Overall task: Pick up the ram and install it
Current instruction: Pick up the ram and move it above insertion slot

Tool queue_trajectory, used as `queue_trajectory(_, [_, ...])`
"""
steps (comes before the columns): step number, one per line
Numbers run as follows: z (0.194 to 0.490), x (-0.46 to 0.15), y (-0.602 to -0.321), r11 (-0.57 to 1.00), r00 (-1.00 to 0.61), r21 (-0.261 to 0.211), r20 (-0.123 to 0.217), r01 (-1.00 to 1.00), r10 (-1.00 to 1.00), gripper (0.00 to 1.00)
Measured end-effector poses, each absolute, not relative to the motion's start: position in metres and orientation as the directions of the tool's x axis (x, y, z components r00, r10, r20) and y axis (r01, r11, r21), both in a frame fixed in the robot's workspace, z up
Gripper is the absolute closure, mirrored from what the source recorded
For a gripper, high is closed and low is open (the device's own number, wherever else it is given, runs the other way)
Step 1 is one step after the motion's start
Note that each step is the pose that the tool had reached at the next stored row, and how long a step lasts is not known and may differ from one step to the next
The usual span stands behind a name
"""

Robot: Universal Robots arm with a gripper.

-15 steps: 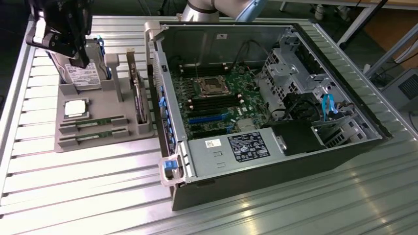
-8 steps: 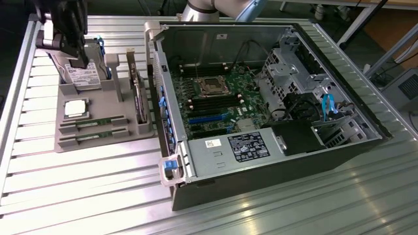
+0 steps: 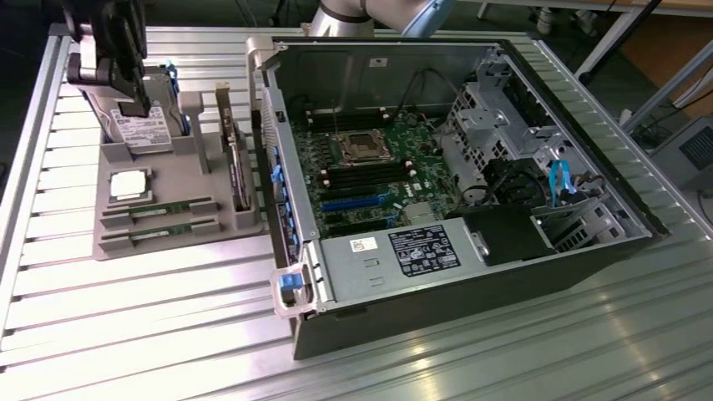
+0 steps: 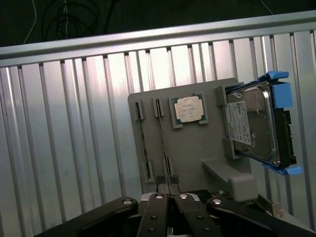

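So the pick step is what's in hand here, and nothing has been lifted yet. The gripper (image 4: 170, 195) is hung up high over the grey holder tray (image 3: 179, 180), on the hard drive (image 3: 143, 129) end as seen from the exterior view. Its fingers are pressed together with nothing visibly held between them.

One ram stick (image 3: 167, 209) is parked on edge in its tray slot, and a second ram stick (image 3: 167, 237) sits in the slot just beside it, nearer the tray's front edge. The processor chip (image 3: 130, 184) lies flat between the sticks and the drive. The expansion card (image 3: 236, 167) stands upright along the side of the tray nearest the open PC case (image 3: 334, 309). In the wrist view both sticks are seen as thin lines, and the shut fingers look roughly lined up with one of them. Which one can't really be called.

What the grab calls for, imo: the fingers have to be parted first, since nothing gets taken with them shut. Then they need to be squared to the stick's thin top edge, so the neighbouring stick isn't bumped. After that the stick has to be kept dead straight for the long black memory slots (image 3: 359, 174) on the motherboard (image 3: 385, 196), well apart from the tray, inside the case.
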State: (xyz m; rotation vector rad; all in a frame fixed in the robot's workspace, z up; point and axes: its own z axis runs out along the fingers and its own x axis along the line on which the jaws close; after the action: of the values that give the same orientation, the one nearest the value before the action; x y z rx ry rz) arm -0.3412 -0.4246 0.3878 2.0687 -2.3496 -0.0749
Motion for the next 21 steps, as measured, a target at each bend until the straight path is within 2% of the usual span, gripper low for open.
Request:
queue_trajectory(1, [0.388, -0.341, -0.425, 0.126, -0.127, 0.043, -0.024, -0.991, -0.992, 0.89])
queue_trajectory(4, [0.388, -0.341, -0.425, 0.126, -0.127, 0.043, -0.024, -0.991, -0.992, 0.71])
queue_trajectory(5, [0.388, -0.341, -0.425, 0.126, -0.127, 0.043, -0.024, -0.991, -0.992, 0.71])
queue_trajectory(6, [0.388, -0.341, -0.425, 0.126, -0.127, 0.043, -0.024, -0.991, -0.992, 0.64])
queue_trajectory(21, [0.368, -0.341, -0.429, 0.065, -0.066, 0.045, -0.024, -0.997, -0.998, 0.64])
